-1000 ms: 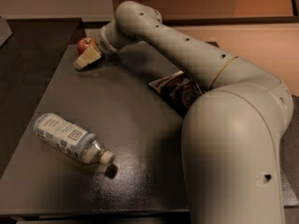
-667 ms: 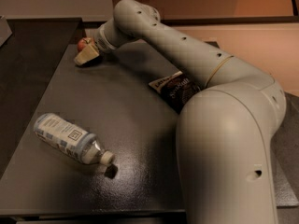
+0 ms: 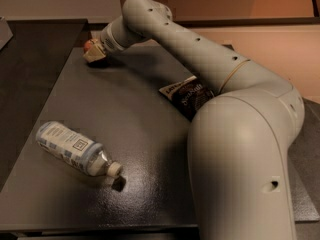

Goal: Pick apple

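Edged slightly farther back, gripper [image 3: 95, 54] touches the small red apple [image 3: 88, 45]; grip state unclear.

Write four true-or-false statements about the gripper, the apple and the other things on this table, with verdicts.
1. The bottle lies on its side on the table. True.
2. The gripper hangs over the bottle. False: it is at the table's far left corner, right by the apple.
3. The arm hides part of the chip bag. True.
4. The apple sits next to the bottle's cap. False: it is at the far edge, well apart from the bottle.
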`<state>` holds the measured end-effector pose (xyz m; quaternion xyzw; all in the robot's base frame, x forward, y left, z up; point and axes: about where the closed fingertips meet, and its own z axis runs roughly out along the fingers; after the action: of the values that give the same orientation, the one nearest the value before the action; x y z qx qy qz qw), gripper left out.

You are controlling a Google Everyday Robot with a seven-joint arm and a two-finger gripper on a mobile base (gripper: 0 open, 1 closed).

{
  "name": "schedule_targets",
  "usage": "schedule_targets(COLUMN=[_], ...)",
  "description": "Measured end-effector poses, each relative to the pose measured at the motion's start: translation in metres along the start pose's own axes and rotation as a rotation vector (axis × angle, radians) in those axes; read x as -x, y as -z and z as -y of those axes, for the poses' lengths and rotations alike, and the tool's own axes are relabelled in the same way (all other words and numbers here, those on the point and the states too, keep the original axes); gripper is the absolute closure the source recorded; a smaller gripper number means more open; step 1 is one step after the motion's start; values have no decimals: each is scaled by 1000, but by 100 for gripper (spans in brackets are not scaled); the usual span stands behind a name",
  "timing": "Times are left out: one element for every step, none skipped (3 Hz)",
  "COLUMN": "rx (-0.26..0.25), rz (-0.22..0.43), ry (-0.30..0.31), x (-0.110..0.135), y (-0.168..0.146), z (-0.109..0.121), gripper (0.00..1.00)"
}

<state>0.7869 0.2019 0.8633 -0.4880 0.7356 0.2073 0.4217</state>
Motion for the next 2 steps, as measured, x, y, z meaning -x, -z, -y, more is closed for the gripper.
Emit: schedule_targets(rx=[16, 43], rz=[25, 51], ry=[34, 88], x=[10, 23], y=[19, 47], z=[-6, -14], gripper=[88, 100])
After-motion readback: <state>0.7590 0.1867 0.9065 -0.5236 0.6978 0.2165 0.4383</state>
